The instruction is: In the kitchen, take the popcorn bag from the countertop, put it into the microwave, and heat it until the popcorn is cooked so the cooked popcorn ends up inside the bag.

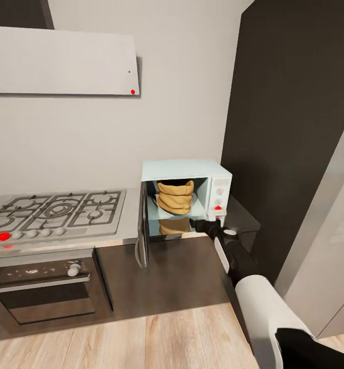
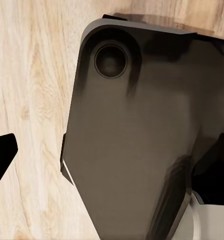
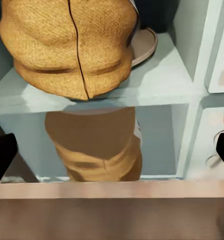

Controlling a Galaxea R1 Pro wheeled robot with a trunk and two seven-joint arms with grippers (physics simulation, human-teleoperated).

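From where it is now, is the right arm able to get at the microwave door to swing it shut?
Probably yes. The right gripper hovers at the microwave's open front, and the door hangs open across the opening from it with nothing between.

One microwave (image 1: 186, 197) stands on the bench (image 1: 243, 218), and one popcorn bag (image 1: 175, 196) sits inside it. One hob (image 1: 54, 210) lies to the left with five burner grates, as far as the angle shows, over one oven (image 1: 39, 287). Two round knobs show on the microwave's right panel. One robot arm (image 1: 233, 256) reaches forward.
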